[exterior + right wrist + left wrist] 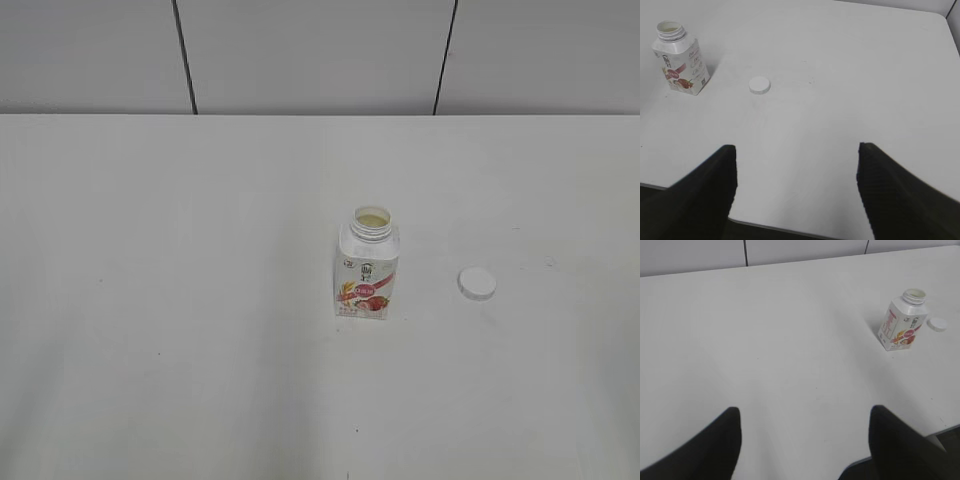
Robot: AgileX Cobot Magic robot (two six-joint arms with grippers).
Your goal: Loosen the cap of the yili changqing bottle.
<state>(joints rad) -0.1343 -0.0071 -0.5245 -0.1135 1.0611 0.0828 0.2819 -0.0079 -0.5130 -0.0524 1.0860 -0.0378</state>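
The yili changqing bottle [367, 267] stands upright near the middle of the white table, its neck uncovered. It also shows in the left wrist view [903, 321] and the right wrist view [679, 59]. The cap [477, 284] lies flat on the table to the bottle's right, apart from it, and shows in the left wrist view [937, 324] and right wrist view [759, 86]. My left gripper [803, 412] is open and empty, well short of the bottle near the table's front edge. My right gripper [795, 149] is open and empty, short of the cap. Neither arm shows in the exterior view.
The white table [150, 300] runs to a grey panelled wall [300, 50] at the back. The table's front edge shows in the left wrist view [940, 432] and the right wrist view [790, 231].
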